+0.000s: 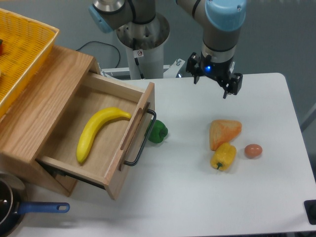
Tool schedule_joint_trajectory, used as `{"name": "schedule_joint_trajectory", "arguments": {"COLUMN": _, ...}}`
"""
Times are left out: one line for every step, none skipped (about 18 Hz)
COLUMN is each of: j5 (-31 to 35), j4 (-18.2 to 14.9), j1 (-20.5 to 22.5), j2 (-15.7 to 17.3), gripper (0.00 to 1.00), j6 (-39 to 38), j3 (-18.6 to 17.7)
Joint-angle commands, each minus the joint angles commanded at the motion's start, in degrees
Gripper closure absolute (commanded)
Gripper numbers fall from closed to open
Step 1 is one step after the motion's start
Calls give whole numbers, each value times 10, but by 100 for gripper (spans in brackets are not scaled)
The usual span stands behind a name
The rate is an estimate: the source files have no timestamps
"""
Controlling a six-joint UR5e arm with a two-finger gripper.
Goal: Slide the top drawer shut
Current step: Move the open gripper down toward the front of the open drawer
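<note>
- White table (197,197) fills most of the view; grey floor beyond it at 12 and 3 o'clock.
- Oak cabinet (47,94) sits at the table's 9 o'clock edge, with a yellow mesh basket (22,54) on its top. What the basket holds is cut off at the frame edge; cannot tell.
- Top drawer (94,138) stands pulled well out of the cabinet toward 4 o'clock. Front panel carries a black bar handle (143,140) and a raised wooden strip.
- Inside the drawer: one banana (96,131), lying on the floor of the drawer, its tip near the front panel.
- Green pepper (158,132) on the table just beside the handle, at its 3 o'clock side.
- Toward 3 o'clock on the table: an orange wedge-shaped piece (224,132), a yellow pepper (223,156) touching its lower edge, and a brown egg (253,150) just beside them.
- Dark pot with a blue handle (42,208) at the 8 o'clock corner, partly out of frame.
- Arm reaches down from 12 o'clock, wrist roughly vertical, blue light lit on it.
- Gripper (214,85) hangs above the table's far edge, fingers spread apart, holding nothing.
- Drawer lies well apart from the gripper, at its 8 o'clock; no contact with the handle or front panel.
</note>
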Motion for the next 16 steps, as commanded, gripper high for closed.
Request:
{"name": "schedule_joint_trajectory", "arguments": {"j5": 1, "j4": 4, "j1": 0, "j2": -2, "gripper": 0, "j6": -1, "j3": 0}}
{"name": "schedule_joint_trajectory", "arguments": {"j5": 0, "j4": 4, "j1": 0, "j2": -4, "gripper": 0, "j6": -4, "j3": 1}}
{"name": "schedule_joint_trajectory", "arguments": {"j5": 0, "j4": 9, "j1": 0, "j2": -8, "gripper": 0, "j6": -19, "j3": 1}}
{"name": "schedule_joint_trajectory", "arguments": {"j5": 1, "j4": 15, "j1": 0, "j2": -13, "gripper": 0, "j6": -40, "j3": 1}}
{"name": "schedule_joint_trajectory", "arguments": {"j5": 1, "j4": 25, "j1": -1, "j2": -18, "gripper": 0, "j6": -55, "j3": 2}}
{"name": "schedule_joint_trajectory", "arguments": {"j5": 1, "j4": 39, "j1": -1, "j2": -21, "gripper": 0, "j6": -61, "j3": 3}}
{"name": "schedule_joint_trajectory", "arguments": {"j5": 0, "j4": 46, "j1": -2, "j2": -25, "gripper": 0, "j6": -62, "j3": 3}}
{"name": "schedule_joint_trajectory", "arguments": {"j5": 0, "j4": 47, "j1": -2, "j2": -27, "gripper": 0, "j6": -63, "j3": 3}}
{"name": "schedule_joint_trajectory", "arguments": {"j5": 0, "j4": 48, "j1": -2, "j2": -32, "gripper": 0, "j6": -70, "j3": 3}}
{"name": "schedule_joint_trajectory", "arguments": {"j5": 0, "j4": 49, "j1": -2, "j2": -35, "gripper": 0, "j6": -91, "j3": 4}}
{"name": "schedule_joint_trajectory", "arguments": {"j5": -2, "j4": 49, "j1": -5, "j2": -40, "gripper": 0, "j6": -120, "j3": 10}}
{"name": "schedule_joint_trajectory", "arguments": {"j5": -7, "j4": 49, "j1": -12, "j2": -47, "gripper": 0, "j6": -147, "j3": 18}}
{"name": "schedule_joint_trajectory", "arguments": {"j5": -14, "j4": 49, "j1": -16, "j2": -54, "gripper": 0, "j6": -166, "j3": 25}}
{"name": "schedule_joint_trajectory", "arguments": {"j5": -24, "j4": 49, "j1": -16, "j2": -58, "gripper": 0, "j6": -184, "j3": 31}}
{"name": "schedule_joint_trajectory", "arguments": {"j5": -33, "j4": 49, "j1": -18, "j2": -61, "gripper": 0, "j6": -200, "j3": 34}}
{"name": "schedule_joint_trajectory", "arguments": {"j5": -45, "j4": 50, "j1": -18, "j2": -61, "gripper": 0, "j6": -216, "j3": 36}}
